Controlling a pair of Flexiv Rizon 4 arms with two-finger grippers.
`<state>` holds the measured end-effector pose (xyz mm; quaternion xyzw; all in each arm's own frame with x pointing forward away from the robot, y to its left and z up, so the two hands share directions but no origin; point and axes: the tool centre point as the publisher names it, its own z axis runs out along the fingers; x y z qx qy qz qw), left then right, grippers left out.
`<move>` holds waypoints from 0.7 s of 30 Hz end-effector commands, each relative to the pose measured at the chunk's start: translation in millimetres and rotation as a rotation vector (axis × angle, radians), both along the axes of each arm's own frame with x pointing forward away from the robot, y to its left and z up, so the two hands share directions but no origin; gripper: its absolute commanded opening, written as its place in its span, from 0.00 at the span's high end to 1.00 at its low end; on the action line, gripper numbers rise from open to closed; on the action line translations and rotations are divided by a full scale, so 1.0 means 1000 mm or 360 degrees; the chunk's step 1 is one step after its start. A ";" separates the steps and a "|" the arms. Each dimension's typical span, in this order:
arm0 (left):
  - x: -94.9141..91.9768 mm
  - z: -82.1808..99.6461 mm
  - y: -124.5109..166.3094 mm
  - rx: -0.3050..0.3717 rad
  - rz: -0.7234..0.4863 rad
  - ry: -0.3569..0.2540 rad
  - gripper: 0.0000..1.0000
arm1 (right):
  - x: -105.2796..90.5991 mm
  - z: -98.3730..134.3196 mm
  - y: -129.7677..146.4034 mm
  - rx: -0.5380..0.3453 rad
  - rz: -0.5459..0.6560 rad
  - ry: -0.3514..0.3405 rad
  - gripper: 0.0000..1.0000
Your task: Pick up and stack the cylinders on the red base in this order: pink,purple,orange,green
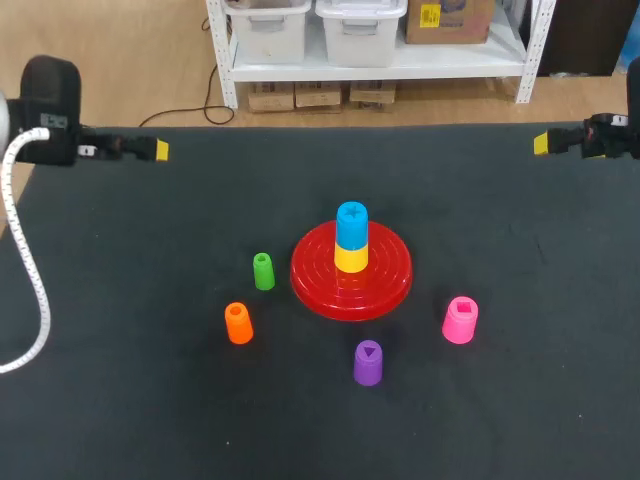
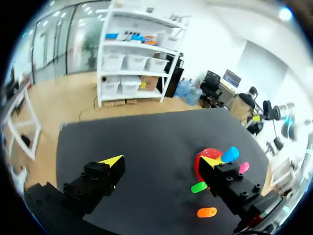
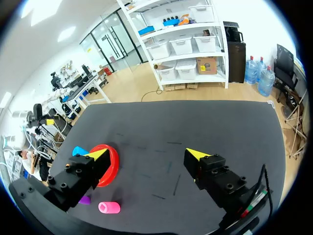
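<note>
The red base sits mid-table with a yellow cylinder and a blue cylinder stacked on its post. Around it stand the pink cylinder, purple cylinder, orange cylinder and green cylinder. My left gripper hovers open at the far left edge, and my right gripper hovers open at the far right edge; both are empty. From the left wrist, the left gripper looks toward the base, green and orange. From the right wrist, the right gripper looks toward the base and pink.
The black table spreads wide around the base. A white cable hangs from my left arm over the table's left side.
</note>
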<state>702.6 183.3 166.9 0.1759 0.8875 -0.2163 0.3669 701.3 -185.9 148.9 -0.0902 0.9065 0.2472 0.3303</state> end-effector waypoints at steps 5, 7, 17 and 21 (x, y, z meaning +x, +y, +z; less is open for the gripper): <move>-0.017 0.019 0.012 0.0061 -0.1017 -0.0324 0.00 | -0.001 0.001 0.000 -0.0004 -0.0004 0.0001 0.00; -0.022 0.024 0.013 0.0062 -0.1257 -0.0368 0.00 | -0.001 0.001 0.000 -0.0004 -0.0004 0.0001 0.00; -0.032 0.037 0.001 0.0155 -0.1519 -0.0424 0.00 | -0.001 0.001 0.000 -0.0004 -0.0004 0.0001 0.00; -0.032 0.037 0.001 0.0155 -0.1519 -0.0424 0.00 | -0.001 0.001 0.000 -0.0004 -0.0004 0.0001 0.00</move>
